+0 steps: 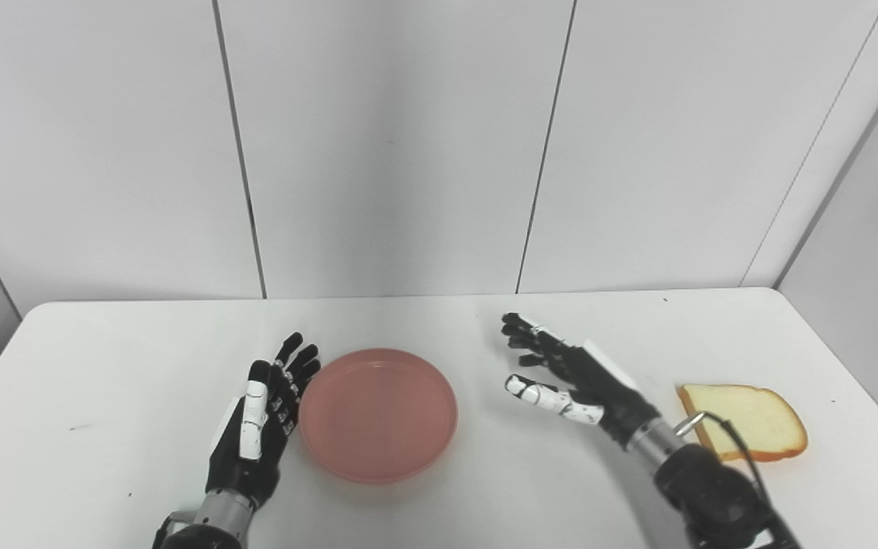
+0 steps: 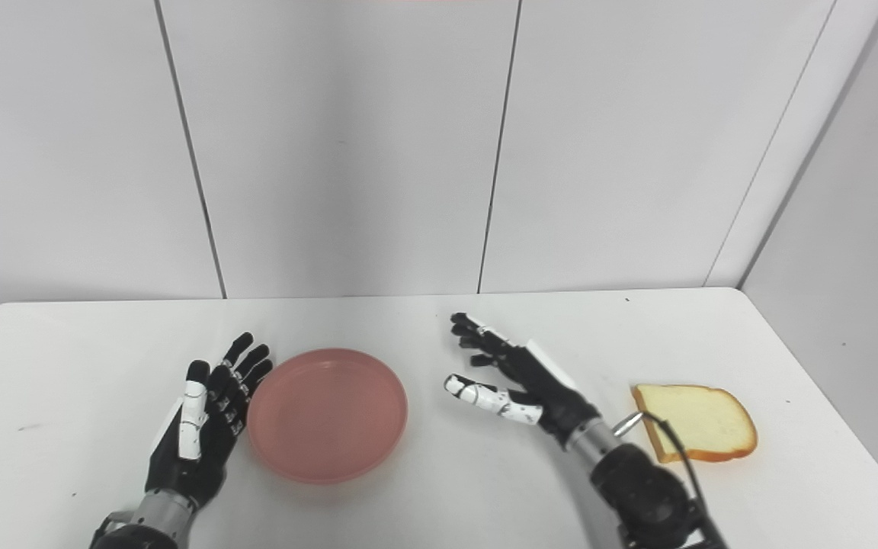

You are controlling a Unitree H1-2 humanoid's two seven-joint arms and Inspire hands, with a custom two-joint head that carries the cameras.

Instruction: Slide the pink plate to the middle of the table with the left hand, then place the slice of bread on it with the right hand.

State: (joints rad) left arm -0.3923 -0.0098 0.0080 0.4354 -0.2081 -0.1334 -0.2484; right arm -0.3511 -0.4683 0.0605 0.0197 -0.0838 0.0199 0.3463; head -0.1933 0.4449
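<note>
Here, the left hand (image 1: 260,423), fingers spread, stands edge-on against the plate's (image 1: 378,414) left rim, placed to push it. The right hand (image 1: 572,377), spread and empty, waits between plate and bread (image 1: 751,419).

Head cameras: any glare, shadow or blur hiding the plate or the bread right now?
Left eye view: even light, pink plate sharp, only a soft shadow under its near rim. Right eye view: slice of bread clear, though the right arm's cable crosses its left edge; no glare.
</note>
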